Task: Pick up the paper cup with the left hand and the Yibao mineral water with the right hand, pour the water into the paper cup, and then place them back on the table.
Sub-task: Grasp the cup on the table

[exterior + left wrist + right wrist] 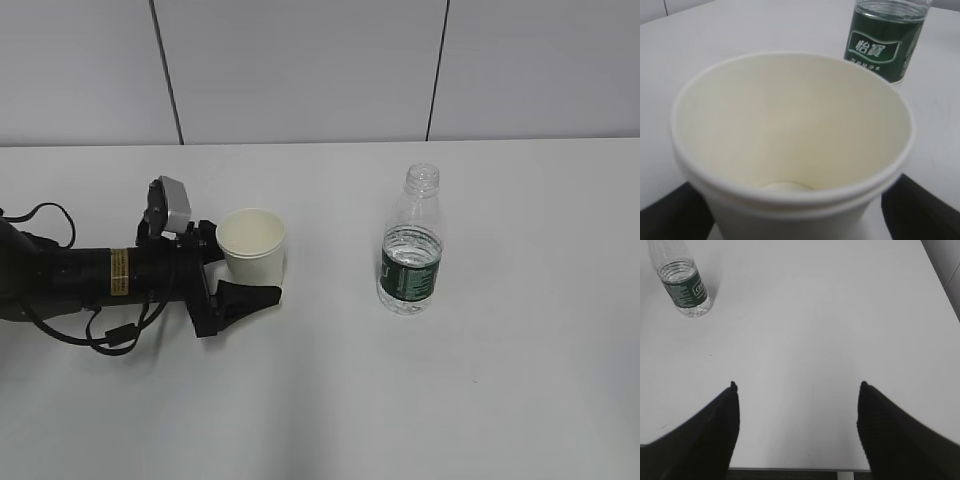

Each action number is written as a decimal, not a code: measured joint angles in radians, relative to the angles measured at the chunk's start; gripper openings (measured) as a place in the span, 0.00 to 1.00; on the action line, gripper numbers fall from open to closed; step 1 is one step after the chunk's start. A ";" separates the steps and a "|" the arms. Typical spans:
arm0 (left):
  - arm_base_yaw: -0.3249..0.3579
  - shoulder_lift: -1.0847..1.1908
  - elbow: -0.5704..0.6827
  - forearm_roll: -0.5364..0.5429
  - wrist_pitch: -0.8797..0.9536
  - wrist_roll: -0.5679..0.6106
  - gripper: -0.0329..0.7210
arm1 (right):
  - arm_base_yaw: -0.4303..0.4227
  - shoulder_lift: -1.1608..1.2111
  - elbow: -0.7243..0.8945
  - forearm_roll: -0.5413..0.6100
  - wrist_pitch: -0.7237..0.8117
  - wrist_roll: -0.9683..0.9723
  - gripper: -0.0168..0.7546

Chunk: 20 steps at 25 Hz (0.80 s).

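One paper cup [251,246] stands upright on the white bench [500,400], its cream inside dry and empty in the left wrist view [790,135]. To the cup's right, well apart from it, stands one Yibao mineral water bottle [411,242], uncapped, with clear water reaching to about the top of its dark green label [883,42].

The left hand [245,268] lies low on the bench, reaching in from the cup's left, with its black fingers [250,296] spread on either side of the cup. Whether they already press its wall is hard to say; from the wrist camera they seem just clear of it.

The right hand [797,405] hovers far from the cup, beyond the bottle [684,282], fingers [715,430] wide apart, holding nothing.
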 joint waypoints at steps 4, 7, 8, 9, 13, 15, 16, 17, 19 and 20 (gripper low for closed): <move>-0.002 0.000 -0.002 -0.013 0.000 0.000 0.83 | 0.000 0.000 0.000 0.000 0.000 0.000 0.76; -0.002 0.002 -0.002 -0.039 0.000 0.000 0.82 | 0.000 0.000 0.000 0.000 0.000 0.000 0.76; -0.002 0.003 -0.003 -0.048 0.000 0.000 0.82 | 0.000 0.000 0.000 0.000 0.000 0.000 0.76; -0.002 0.004 -0.004 -0.053 0.000 0.000 0.82 | 0.000 0.000 0.000 0.000 0.000 0.000 0.76; -0.006 0.015 -0.005 -0.064 0.000 0.000 0.82 | 0.000 0.000 0.000 0.000 0.000 0.000 0.76; -0.010 0.018 -0.005 -0.068 0.000 0.000 0.81 | 0.000 0.000 0.000 0.000 0.000 0.000 0.76; -0.015 0.019 -0.005 -0.069 0.001 0.000 0.81 | 0.000 0.000 0.000 0.000 0.000 0.000 0.76; -0.019 0.019 -0.005 -0.073 0.001 0.000 0.81 | 0.000 0.000 0.000 0.000 0.000 0.000 0.76; -0.024 0.019 -0.005 -0.076 0.000 0.000 0.81 | 0.000 0.000 0.000 0.000 0.000 0.000 0.76; -0.026 0.019 -0.005 -0.076 0.000 0.000 0.81 | 0.000 0.000 0.000 0.000 0.000 0.000 0.76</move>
